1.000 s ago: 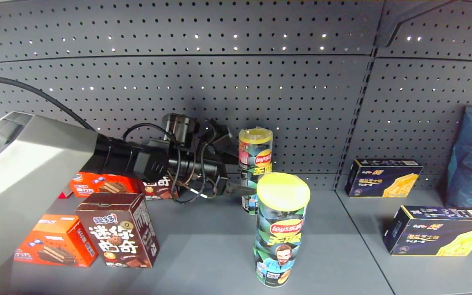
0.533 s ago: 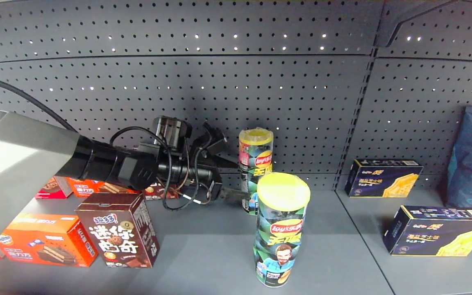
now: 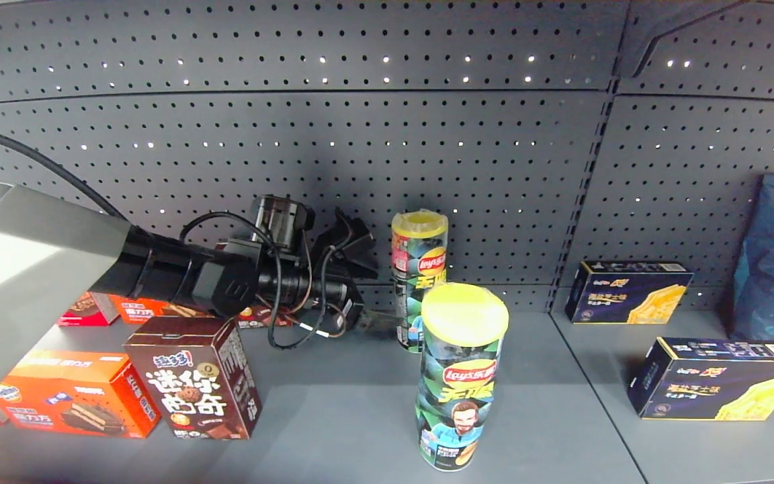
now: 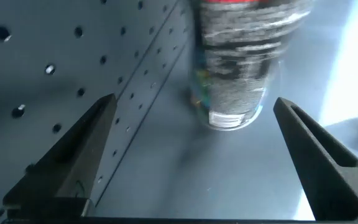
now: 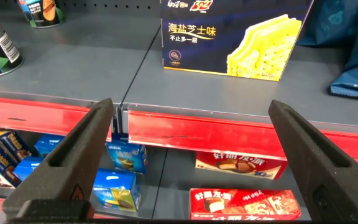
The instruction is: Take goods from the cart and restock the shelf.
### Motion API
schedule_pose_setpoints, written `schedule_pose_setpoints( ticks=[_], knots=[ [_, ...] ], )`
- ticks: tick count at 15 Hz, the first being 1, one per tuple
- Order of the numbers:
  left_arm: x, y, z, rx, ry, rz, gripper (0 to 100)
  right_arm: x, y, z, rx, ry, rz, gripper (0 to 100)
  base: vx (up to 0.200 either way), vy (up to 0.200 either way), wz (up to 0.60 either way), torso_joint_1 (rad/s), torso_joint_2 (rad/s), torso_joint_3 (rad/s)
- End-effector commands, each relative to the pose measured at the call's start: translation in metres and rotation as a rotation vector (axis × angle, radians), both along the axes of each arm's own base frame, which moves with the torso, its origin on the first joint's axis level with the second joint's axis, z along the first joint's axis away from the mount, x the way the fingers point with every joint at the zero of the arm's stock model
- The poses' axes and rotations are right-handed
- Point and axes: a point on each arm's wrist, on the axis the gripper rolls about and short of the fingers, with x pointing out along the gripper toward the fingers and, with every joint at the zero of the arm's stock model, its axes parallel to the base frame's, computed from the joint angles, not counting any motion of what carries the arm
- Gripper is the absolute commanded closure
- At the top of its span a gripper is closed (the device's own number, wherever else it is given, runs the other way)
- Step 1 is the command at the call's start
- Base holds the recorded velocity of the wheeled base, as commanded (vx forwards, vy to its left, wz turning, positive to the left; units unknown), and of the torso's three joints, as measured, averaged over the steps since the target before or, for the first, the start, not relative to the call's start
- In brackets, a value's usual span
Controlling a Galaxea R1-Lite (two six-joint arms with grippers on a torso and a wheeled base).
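Observation:
Two tall chip cans with yellow lids stand on the grey shelf [image 3: 333, 396]: the rear can [image 3: 418, 269] close to the pegboard, the front can [image 3: 461, 376] nearer me. My left gripper [image 3: 375, 296] hangs open just left of the rear can, not touching it. In the left wrist view the rear can [image 4: 238, 74] stands just beyond the spread fingertips of the left gripper [image 4: 194, 102], close to the pegboard. My right gripper [image 5: 189, 104] is open and holds nothing, in front of the shelf's red front rail [image 5: 204, 127].
A brown cookie box [image 3: 192, 386] and orange boxes [image 3: 74, 400] sit under the left arm. Two dark blue and yellow boxes [image 3: 719, 376] and a blue bag [image 3: 773, 262] fill the right bay. Lower-shelf goods [image 5: 244, 202] lie beneath the rail.
My left arm has drawn back to the left, away from the rear can, which stays standing in place. The front can and the boxes have not moved.

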Motion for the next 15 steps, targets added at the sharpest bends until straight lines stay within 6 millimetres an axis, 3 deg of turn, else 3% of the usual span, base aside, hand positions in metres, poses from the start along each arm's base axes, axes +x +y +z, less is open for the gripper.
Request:
schedule_pose_setpoints(
  ticks=[1,15],
  knots=[
    [0.000,0.000,0.000,0.012,0.000,0.027,0,0.000,0.000,0.000,0.000,0.001,0.001,0,0.000,0.000,0.00,0.000,0.00,0.000],
    [-0.009,0.001,0.007,0.007,-0.022,0.091,0,0.000,0.000,0.000,0.000,0.001,0.001,0,0.000,0.000,0.00,0.000,0.00,0.000]
  ],
)
